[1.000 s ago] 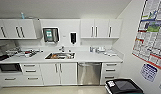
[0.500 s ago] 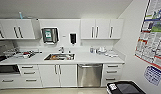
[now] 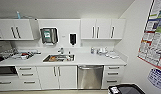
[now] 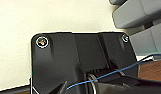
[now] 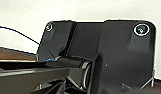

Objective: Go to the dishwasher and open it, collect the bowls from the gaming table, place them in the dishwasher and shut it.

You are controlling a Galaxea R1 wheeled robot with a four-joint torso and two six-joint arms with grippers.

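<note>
Standing shut at lower centre-right of the head view, under the counter (image 3: 96, 60): dishwasher (image 3: 90, 77), steel front, likely stiff, hinged, smooth. Take hold at the bar handle (image 3: 90, 67) along its top. Jaws: state cannot be told.

No text is legible; the wall posters (image 3: 152, 42) carry print too blurred to read

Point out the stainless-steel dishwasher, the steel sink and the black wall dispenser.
Stainless-steel dishwasher (image 3: 90, 77): head view, door front.
Steel sink (image 3: 58, 58): head view, basin.
Black wall dispenser (image 3: 73, 39): head view, body.
</note>
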